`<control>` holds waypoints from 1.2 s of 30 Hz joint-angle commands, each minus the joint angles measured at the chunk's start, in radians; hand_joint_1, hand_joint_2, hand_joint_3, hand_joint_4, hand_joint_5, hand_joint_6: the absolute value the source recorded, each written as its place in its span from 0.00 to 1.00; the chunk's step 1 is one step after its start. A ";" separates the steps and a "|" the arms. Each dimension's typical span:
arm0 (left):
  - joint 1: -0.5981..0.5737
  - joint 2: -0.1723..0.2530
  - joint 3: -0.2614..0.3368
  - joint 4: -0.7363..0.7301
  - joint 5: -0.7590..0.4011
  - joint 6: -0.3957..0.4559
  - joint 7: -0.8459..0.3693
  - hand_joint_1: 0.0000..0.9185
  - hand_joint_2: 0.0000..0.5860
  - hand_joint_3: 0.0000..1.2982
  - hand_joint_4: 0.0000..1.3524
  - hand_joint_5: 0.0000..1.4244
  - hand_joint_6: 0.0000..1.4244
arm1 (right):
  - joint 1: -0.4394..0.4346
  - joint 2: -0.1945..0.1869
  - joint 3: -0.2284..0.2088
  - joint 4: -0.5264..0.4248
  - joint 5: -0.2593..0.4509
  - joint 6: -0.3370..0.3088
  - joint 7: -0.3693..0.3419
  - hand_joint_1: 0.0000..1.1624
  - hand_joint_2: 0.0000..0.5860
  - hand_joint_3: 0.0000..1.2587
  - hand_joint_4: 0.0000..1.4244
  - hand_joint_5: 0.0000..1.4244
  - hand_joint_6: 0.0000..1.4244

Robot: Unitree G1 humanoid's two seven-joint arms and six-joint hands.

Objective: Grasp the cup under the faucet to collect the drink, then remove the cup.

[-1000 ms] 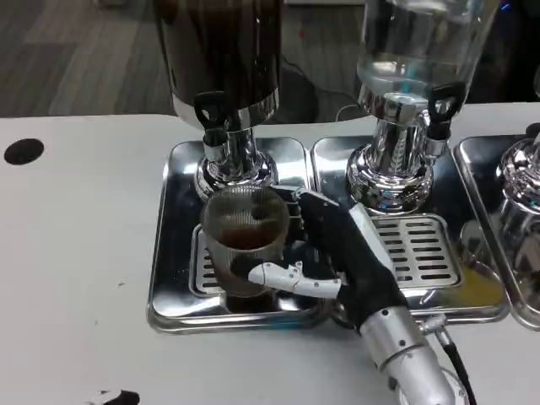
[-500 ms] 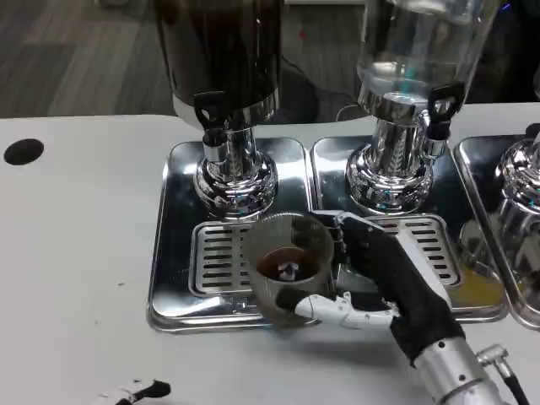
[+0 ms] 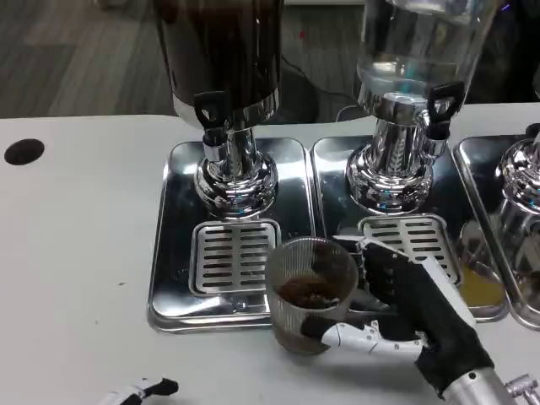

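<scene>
Clear ribbed cup [image 3: 310, 291] – brown drink; slotted chrome tray [image 3: 173, 253]; table [image 3: 67, 253] white.

Black-and-white robot hand [image 3: 413, 316], silver forearm [image 3: 485, 390]

A clear glass dispenser [image 3: 415, 51] stands on a chrome base [image 3: 390, 177] in the middle steel tray [image 3: 337, 160]. Right of it sits another shiny tray [image 3: 481, 169]. A round black hole [image 3: 23, 151] marks the white table [image 3: 76, 253] far left.
</scene>
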 commanded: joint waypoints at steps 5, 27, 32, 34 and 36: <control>-0.011 0.023 -0.031 -0.009 0.017 0.042 -0.013 0.00 0.17 0.26 0.17 0.29 0.55 | 0.023 -0.011 -0.027 -0.047 0.058 -0.071 0.040 0.69 0.12 0.34 0.32 0.32 0.30; -0.017 0.046 -0.051 -0.037 0.024 0.110 -0.034 0.00 0.16 0.25 0.18 0.29 0.56 | 0.076 -0.035 -0.094 0.036 0.130 -0.220 0.113 0.69 0.12 0.35 0.32 0.32 0.30; -0.018 0.043 -0.061 -0.055 0.031 0.133 -0.045 0.00 0.16 0.25 0.18 0.29 0.56 | 0.079 -0.041 -0.109 0.094 0.146 -0.272 0.136 0.68 0.12 0.35 0.33 0.32 0.30; -0.018 0.043 -0.066 -0.060 0.036 0.139 -0.045 0.00 0.16 0.25 0.18 0.29 0.56 | 0.080 -0.045 -0.114 0.118 0.148 -0.289 0.143 0.68 0.12 0.35 0.33 0.32 0.30; -0.018 0.043 -0.071 -0.064 0.039 0.146 -0.046 0.00 0.16 0.25 0.18 0.29 0.56 | 0.079 -0.046 -0.117 0.135 0.151 -0.301 0.150 0.68 0.12 0.35 0.33 0.32 0.30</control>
